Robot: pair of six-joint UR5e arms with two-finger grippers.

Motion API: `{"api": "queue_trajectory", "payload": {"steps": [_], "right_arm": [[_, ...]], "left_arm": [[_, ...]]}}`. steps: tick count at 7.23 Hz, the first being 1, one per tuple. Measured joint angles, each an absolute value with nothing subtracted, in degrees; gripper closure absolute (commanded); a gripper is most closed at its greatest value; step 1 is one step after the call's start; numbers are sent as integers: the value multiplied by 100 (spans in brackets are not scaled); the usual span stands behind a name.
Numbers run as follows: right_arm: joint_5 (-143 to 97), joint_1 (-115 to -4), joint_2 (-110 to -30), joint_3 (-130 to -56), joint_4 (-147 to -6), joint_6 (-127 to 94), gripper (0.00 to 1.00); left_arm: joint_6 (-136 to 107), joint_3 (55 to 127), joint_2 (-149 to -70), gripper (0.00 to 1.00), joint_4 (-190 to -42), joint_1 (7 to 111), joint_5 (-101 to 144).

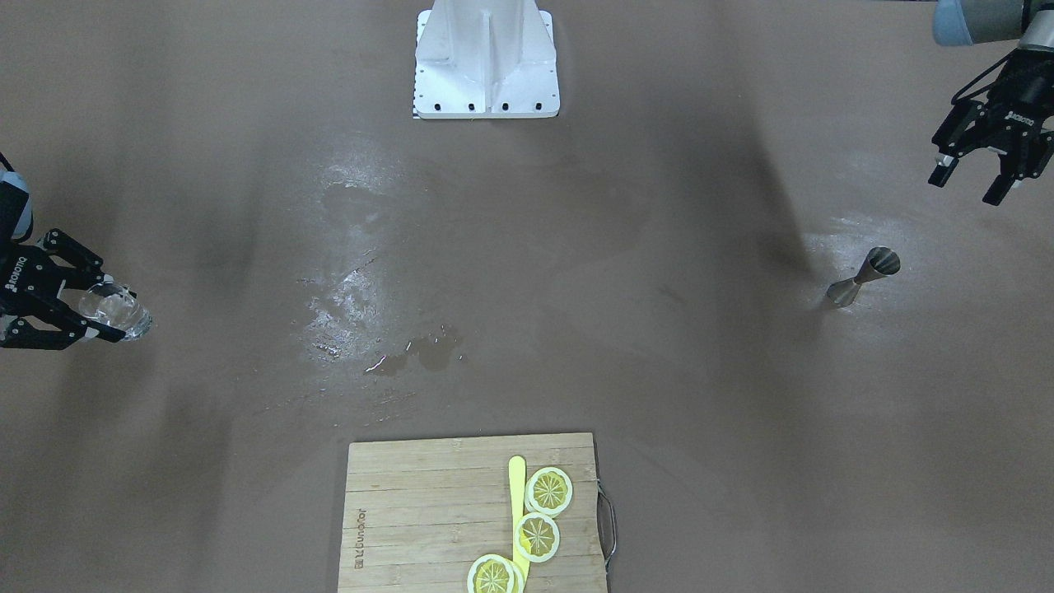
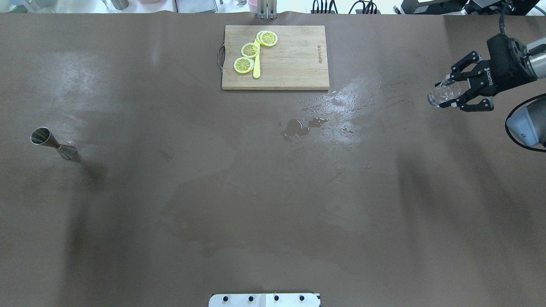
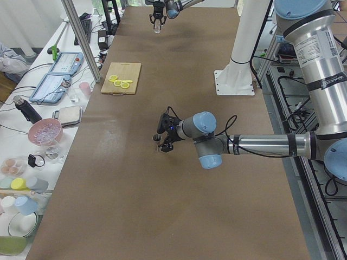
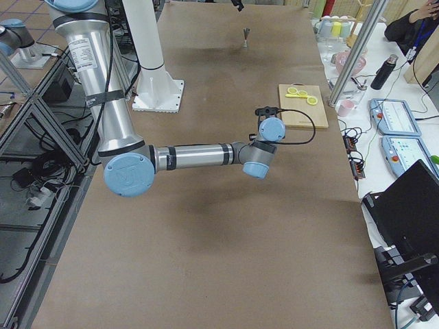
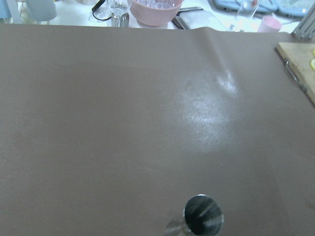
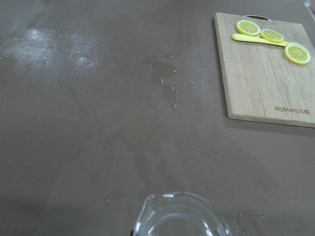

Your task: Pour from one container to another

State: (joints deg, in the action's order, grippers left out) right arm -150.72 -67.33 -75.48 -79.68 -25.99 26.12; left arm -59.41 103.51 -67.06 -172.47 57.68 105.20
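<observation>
Jigger [image 2: 54,145] upright, axis vert | glass [image 2: 441,94] in R jaws

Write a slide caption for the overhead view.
Right gripper holds a glass pitcher; jigger stands far left; puddle near cutting board.

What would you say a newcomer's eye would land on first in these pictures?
Probably the bright yellow lemon slices on the wooden cutting board at the table edge opposite the robot, and the wet spill glinting near the middle. After that, the right gripper holding a clear glass pitcher at one end, and the small steel jigger standing alone at the other, near the open left gripper.
</observation>
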Motion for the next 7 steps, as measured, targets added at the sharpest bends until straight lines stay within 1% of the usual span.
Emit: {"api": "queue_trajectory", "payload": {"steps": [3,5,7], "right_arm": [[-15086,-6621,-7792,-9272,-4086,2518,100],[-15069,-6517,-7843,-9828,-4717,2327,100],[-15036,-6381,-8091,-10243,-4979,2146,100]], "left_arm": [[-6196,10313,-6520,1,-17808,4806,9418],[-6202,10165,-6517,1,-18353,4309,8864],[-6203,10042,-6528,1,-18657,3701,8074]]}}
